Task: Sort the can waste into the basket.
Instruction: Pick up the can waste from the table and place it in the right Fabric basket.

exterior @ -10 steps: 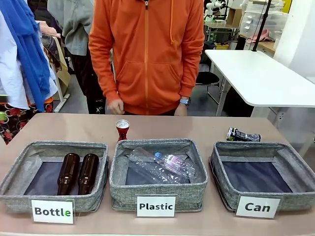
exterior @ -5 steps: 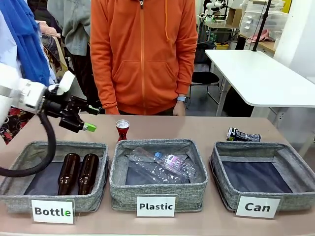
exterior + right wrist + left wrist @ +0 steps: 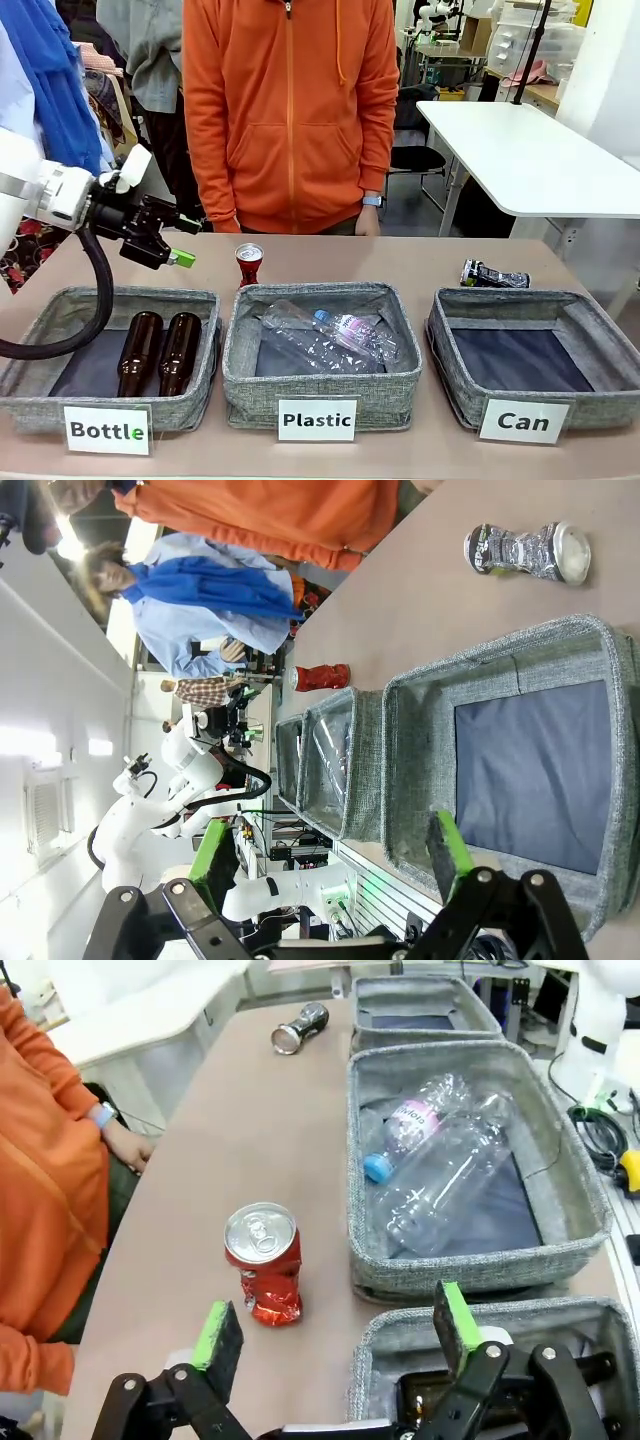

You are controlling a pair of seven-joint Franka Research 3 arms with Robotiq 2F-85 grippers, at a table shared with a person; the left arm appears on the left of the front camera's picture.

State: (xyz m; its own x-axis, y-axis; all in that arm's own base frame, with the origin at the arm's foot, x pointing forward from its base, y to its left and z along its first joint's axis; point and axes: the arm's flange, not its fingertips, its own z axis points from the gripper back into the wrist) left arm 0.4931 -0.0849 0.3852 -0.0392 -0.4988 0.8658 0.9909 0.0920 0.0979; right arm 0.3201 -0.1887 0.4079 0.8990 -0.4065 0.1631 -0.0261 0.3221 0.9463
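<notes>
From the front, three grey fabric bins in a row along the near edge, labels legible: "Bottle", "Plastic", "Can". Two brown glass bottles (image 3: 160,350) side by side in the Bottle bin (image 3: 30,390); clear plastic bottles (image 3: 330,338) in the Plastic bin (image 3: 240,385). Left tool (image 3: 188,242) hovering over the far left of the brown tabletop (image 3: 400,262), beyond the Bottle bin, fingers spread wide, nothing between them.

From the left wrist, a closer look at the red can (image 3: 263,1275): upright on the tabletop just behind the Plastic bin, silver top up, long axis vertical, body dented.

From the right wrist, right tool (image 3: 330,852) likewise spread wide and holding nothing, off to the side of the basket (image 3: 420,770). Crushed dark can (image 3: 527,550) on its side just beyond the basket's far rim, outside it, long axis along that rim.

Across the tabletop, a person (image 3: 290,120) in an orange hoodie, hands at the edge. Behind, a white table (image 3: 530,160) to the right and hanging clothes (image 3: 50,100) to the left.
</notes>
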